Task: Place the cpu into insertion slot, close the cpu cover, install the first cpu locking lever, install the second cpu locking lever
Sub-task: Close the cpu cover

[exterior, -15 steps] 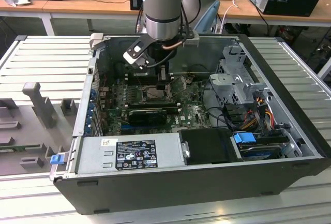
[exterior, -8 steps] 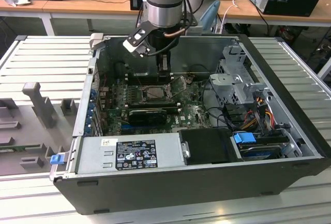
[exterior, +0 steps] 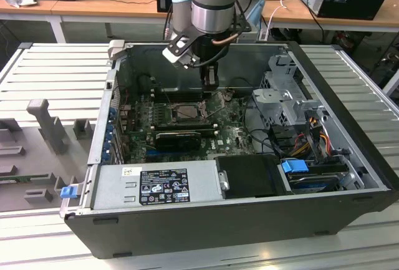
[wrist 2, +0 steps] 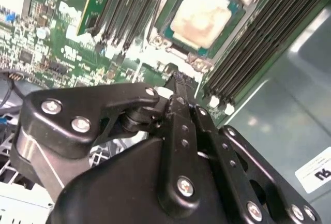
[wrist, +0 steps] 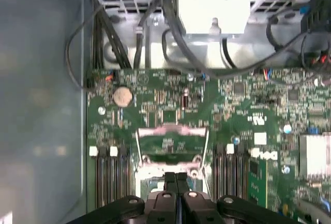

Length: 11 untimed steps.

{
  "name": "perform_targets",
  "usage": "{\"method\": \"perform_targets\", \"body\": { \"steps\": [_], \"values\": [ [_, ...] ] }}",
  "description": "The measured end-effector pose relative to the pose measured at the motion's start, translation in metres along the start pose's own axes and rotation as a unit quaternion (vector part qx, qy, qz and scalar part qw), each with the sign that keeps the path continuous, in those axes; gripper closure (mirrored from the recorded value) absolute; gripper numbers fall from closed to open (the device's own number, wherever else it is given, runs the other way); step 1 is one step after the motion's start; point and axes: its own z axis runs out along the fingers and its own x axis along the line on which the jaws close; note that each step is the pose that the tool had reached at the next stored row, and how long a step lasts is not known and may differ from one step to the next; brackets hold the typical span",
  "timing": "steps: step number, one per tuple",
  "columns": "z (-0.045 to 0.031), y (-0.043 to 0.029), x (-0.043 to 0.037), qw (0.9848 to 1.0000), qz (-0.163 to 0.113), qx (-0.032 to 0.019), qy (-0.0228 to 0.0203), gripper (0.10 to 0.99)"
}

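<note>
In the exterior view, starting from the exterior view's left, the long black expansion card lies on the green board, near the fingers on the camera's side; the insertion slot sits just beside the gripper, on the exterior view's left of the fingertips; the metal drive cage stands well apart on their other side. In the second wrist view the fingers are pressed together with nothing seen between them; the cpu lies seated in the slot, pale face up, just beyond the fingertips and untouched; memory slots flank it. In the first wrist view the cpu cover appears swung up off the slot, just past the fingertips; green board shows through its window.
</note>
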Motion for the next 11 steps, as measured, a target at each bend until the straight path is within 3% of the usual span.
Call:
{"method": "perform_targets", "body": {
  "steps": [4, 7, 11],
  "values": [
    [-0.0054, 0.0009, 0.0001, 1.0000, 0.000, -0.0001, -0.0004, 0.980],
    [-0.0068, 0.0159, 0.0003, 1.0000, 0.000, 0.0019, -0.0008, 0.980],
    [-0.0109, 0.0242, 0.0007, 1.0000, 0.000, 0.0026, -0.0009, 0.980]
  ]
}}
